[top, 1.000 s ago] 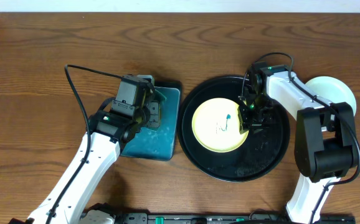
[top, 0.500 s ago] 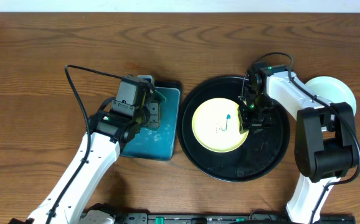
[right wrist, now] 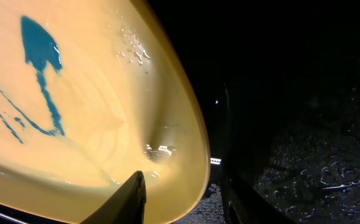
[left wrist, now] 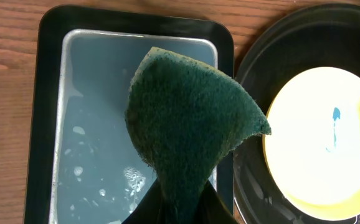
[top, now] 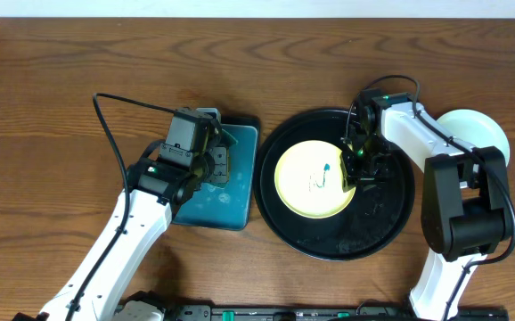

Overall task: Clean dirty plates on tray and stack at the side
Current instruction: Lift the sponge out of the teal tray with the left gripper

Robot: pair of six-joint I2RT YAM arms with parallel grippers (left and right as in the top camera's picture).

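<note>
On the black tray (top: 382,227) your pale yellow plate (top: 304,192) lies with teal scribbles on its face. Your right gripper (top: 357,165) sits at the plate's right edge, one finger over the rim and one outside it; these views don't tell you whether they pinch it. Your left gripper (left wrist: 180,208) is clamped on the green sponge (left wrist: 192,118), above the water-filled teal tray (left wrist: 50,124). Right of the black tray, a pale plate (top: 480,129) rests on the wooden table (top: 61,71), partly hidden by the right arm
</note>
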